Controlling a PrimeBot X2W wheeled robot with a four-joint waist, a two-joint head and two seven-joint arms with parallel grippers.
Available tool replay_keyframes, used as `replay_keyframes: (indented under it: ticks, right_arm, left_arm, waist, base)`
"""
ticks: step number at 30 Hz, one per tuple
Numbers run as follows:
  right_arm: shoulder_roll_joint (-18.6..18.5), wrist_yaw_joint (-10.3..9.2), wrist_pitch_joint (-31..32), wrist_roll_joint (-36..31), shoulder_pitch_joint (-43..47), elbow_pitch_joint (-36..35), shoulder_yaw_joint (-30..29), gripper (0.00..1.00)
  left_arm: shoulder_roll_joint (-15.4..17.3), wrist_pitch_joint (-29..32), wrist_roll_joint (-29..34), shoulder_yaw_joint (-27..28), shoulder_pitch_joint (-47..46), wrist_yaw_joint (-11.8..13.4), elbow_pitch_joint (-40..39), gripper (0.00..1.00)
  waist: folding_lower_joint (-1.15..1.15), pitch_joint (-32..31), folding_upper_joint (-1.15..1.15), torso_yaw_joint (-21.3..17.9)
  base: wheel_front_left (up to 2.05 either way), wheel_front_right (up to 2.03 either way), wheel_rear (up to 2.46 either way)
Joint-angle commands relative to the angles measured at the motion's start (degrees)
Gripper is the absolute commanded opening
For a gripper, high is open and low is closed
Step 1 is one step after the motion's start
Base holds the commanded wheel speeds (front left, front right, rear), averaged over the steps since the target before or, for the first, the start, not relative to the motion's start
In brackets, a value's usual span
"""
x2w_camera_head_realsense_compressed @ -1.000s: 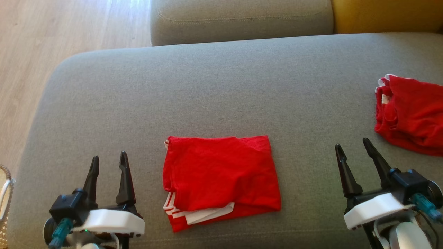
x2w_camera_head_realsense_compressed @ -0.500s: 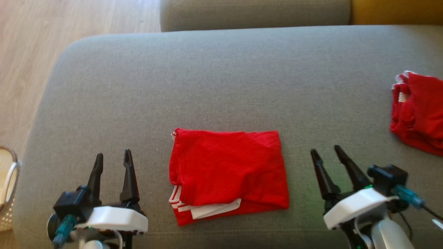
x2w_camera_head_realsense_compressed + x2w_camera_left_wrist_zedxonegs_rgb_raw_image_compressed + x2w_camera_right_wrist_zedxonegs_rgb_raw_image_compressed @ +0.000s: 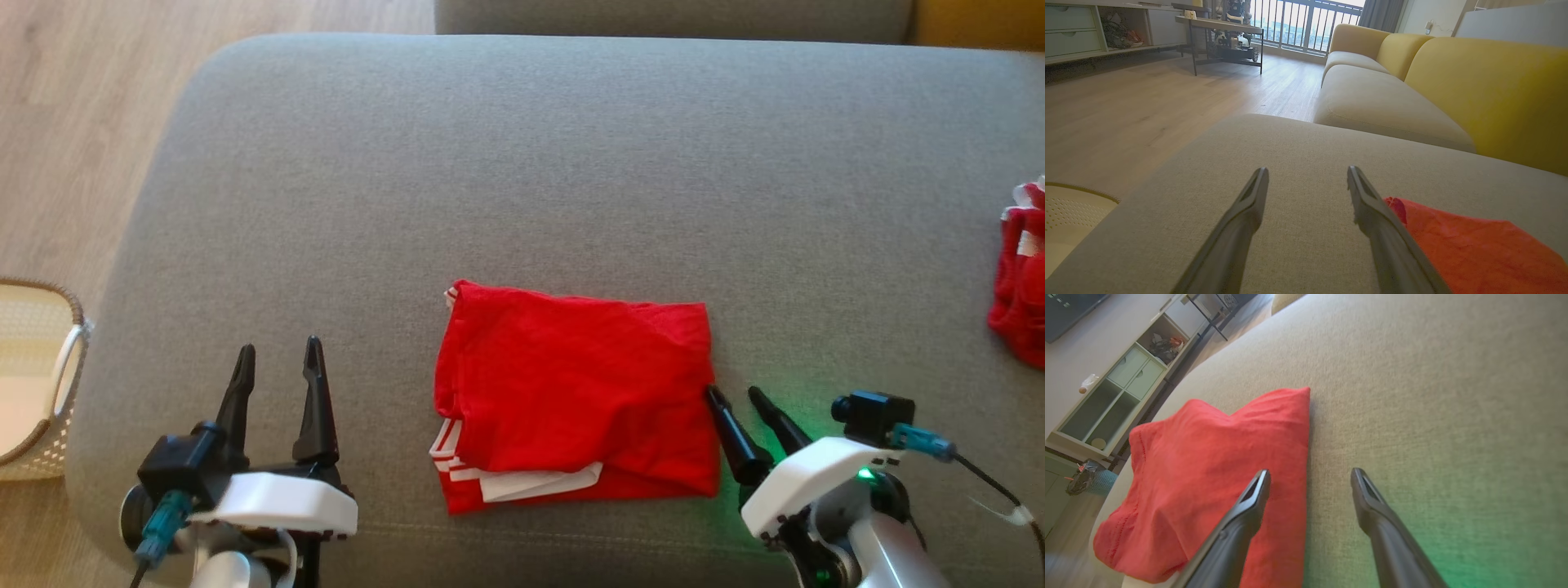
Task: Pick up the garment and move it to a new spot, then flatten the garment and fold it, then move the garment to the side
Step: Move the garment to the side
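Note:
A folded red garment (image 3: 571, 400) with white stripes lies on the grey sofa seat (image 3: 522, 180), near its front edge. My right gripper (image 3: 735, 394) is open at the garment's right edge; in the right wrist view one finger is over the red garment (image 3: 1208, 473) and the other over bare cushion, right gripper (image 3: 1309, 475) holding nothing. My left gripper (image 3: 277, 353) is open over bare cushion to the left of the garment. In the left wrist view the left gripper (image 3: 1307, 173) points across the seat with the garment (image 3: 1474, 245) beside its right finger.
Another red garment (image 3: 1020, 302) lies bunched at the seat's right edge. A wicker basket (image 3: 33, 384) stands on the wooden floor at the left. Yellow sofa backs (image 3: 1494, 81) and a low table (image 3: 1220, 28) are farther off.
The head camera has turned, shifting the whole picture. My right gripper has moved left and lower, reaching the garment's right edge. The left gripper has stayed put and open.

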Motion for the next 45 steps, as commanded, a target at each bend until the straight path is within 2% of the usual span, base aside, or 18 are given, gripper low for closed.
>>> replay_keyframes:
  ticks: [1, 9, 13, 15, 20, 24, 28, 32, 40, 43, 45]
  right_arm:
    - [-0.1, -0.01, 0.0, 0.4, -2.5, -1.6, 1.6, 1.00]
    - [-0.1, -0.01, 0.0, 4.7, -6.0, 3.7, 5.9, 1.00]
    - [-0.1, -0.01, 0.0, 4.4, -7.3, 6.6, 7.8, 1.00]
    - [-0.1, -0.01, -0.5, 3.5, -8.0, 7.7, 8.5, 0.00]
    - [-0.1, -0.01, -3.6, -0.8, -10.0, 9.7, 7.8, 0.00]
    - [-0.2, -0.01, -6.0, -7.5, -11.7, 9.8, 7.9, 0.00]
    - [-2.1, -0.01, -7.5, -14.8, -12.9, 7.1, 7.4, 0.00]
    - [-4.2, -0.01, -6.8, -18.8, -13.0, 2.1, 5.7, 0.00]
    - [-10.0, -0.01, -1.8, -19.1, -15.9, -9.9, 3.8, 0.00]
    - [-13.0, -0.01, -0.9, -19.9, -18.9, -12.4, 3.5, 0.00]
    - [-13.6, -0.01, -1.0, -20.0, -20.1, -12.7, 3.3, 0.00]
  left_arm:
    - [0.1, -0.7, 0.6, 1.6, -2.3, -0.1, -1.7, 1.00]
    - [0.1, -0.7, 0.5, 1.4, -2.5, 0.0, -1.9, 1.00]
    - [0.1, -0.7, 0.6, 1.1, -2.7, 0.0, -1.9, 1.00]
    - [0.1, -0.7, 0.8, 1.1, -2.9, 0.0, -1.8, 1.00]
    - [0.1, -0.7, 1.4, 1.3, -3.3, 0.1, -2.0, 1.00]
    - [0.1, -0.7, 1.8, 1.3, -3.3, 0.0, -2.5, 1.00]
    - [0.1, -0.7, 2.7, 0.8, -3.7, -0.2, -3.1, 1.00]
    - [0.1, -0.7, 3.3, 0.2, -4.7, 0.2, -3.4, 1.00]
    - [0.1, -0.7, 4.9, -2.6, -9.9, -0.6, -3.6, 1.00]
    - [0.2, -0.7, 6.7, -2.9, -12.5, -1.5, -3.4, 1.00]
    - [0.4, -0.7, 7.2, -2.7, -13.5, -1.7, -3.3, 1.00]
  waist:
    - [-0.01, 0.0, 0.00, 0.2]
    - [-0.01, 1.1, 0.00, 1.2]
    - [-0.01, 1.5, 0.00, 1.4]
    - [-0.01, 1.6, 0.00, 1.4]
    - [-0.01, 1.7, 0.00, 0.8]
    - [-0.01, 1.2, 0.00, -0.9]
    - [-0.01, 0.7, 0.00, -3.5]
    - [-0.01, 1.2, 0.00, -7.3]
    - [-0.01, 5.5, 0.00, -16.4]
    - [-0.01, 8.7, 0.00, -20.3]
    - [-0.01, 9.9, 0.00, -21.5]
  base:
    - [0.00, 0.00, 0.00]
    - [0.00, 0.00, 0.00]
    - [0.00, 0.00, 0.00]
    - [0.00, 0.00, 0.00]
    - [0.00, 0.00, 0.00]
    - [0.00, 0.00, 0.00]
    - [0.00, 0.00, 0.00]
    - [0.00, 0.00, 0.00]
    - [0.00, 0.00, 0.00]
    - [0.00, 0.00, 0.00]
    - [0.00, 0.00, 0.00]
